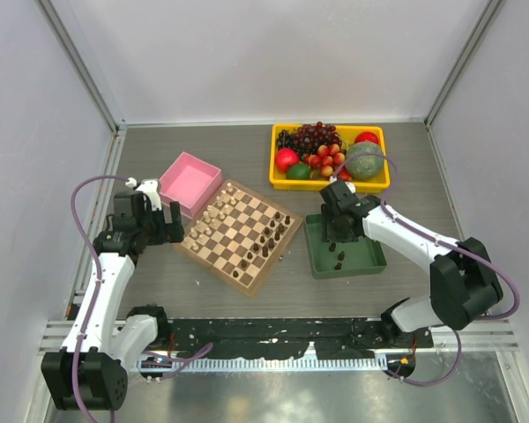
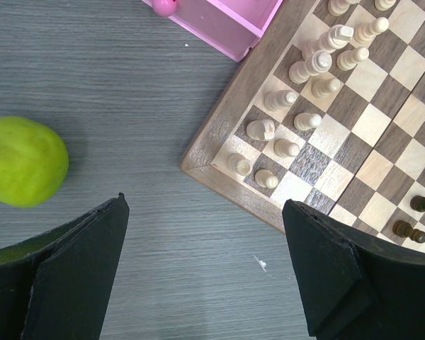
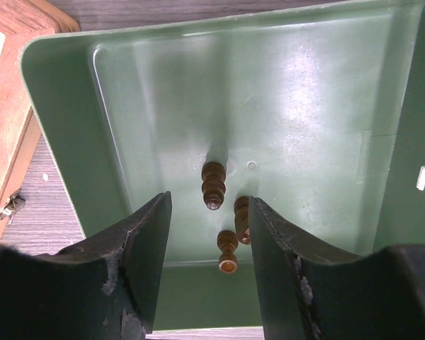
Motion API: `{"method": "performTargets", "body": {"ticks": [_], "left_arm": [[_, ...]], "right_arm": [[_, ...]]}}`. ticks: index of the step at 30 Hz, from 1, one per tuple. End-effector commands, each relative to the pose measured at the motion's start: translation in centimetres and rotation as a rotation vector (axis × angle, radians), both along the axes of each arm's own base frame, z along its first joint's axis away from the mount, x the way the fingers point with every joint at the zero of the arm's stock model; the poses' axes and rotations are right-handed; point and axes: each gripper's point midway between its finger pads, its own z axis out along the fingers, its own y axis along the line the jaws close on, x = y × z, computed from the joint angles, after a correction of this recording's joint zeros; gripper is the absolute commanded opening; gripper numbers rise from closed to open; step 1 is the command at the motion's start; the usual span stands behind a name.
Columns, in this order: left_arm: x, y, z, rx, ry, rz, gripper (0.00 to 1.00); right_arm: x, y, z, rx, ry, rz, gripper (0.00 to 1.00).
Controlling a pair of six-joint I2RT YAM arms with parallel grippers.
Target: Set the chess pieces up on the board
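The wooden board [image 1: 240,236] lies at the table's middle. Cream pieces stand on its left side, and several dark chess pieces [image 1: 263,243] stand along its right side. More dark chess pieces lie in the green tray [image 1: 368,261] to the right of the board. My right gripper [image 3: 208,207] hangs low over that tray, jaws partly open. Three dark pieces lie below it: one [image 3: 213,185] between the fingers, one [image 3: 227,252] nearer, and one [image 3: 241,219] against the right finger. None is clamped. My left gripper [image 2: 205,212] is open over bare table beside the board's corner [image 2: 219,152].
A pink box [image 1: 190,182] stands behind the board's left corner. A yellow bin [image 1: 375,183] of fruit sits at the back right. In the left wrist view a green fruit [image 2: 21,161] lies on the table left of the fingers.
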Motion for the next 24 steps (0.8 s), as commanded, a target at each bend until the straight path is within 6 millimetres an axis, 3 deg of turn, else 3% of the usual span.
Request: {"method": "performTargets", "body": {"ticks": [1,8,24], "left_arm": [[0.8,0.1,1.7,0.016,-0.048,-0.01,0.99],[0.8,0.1,1.7,0.017,-0.046,-0.009,0.99],[0.8,0.1,1.7,0.016,-0.048,-0.01,0.99]], "right_arm": [[0.5,1.0,0.7,0.007,-0.004,0.03,0.52],[0.2,1.1,-0.1,-0.001,0.026,0.033,0.42],[0.5,1.1,-0.8,-0.014,0.033,0.023,0.33]]}}
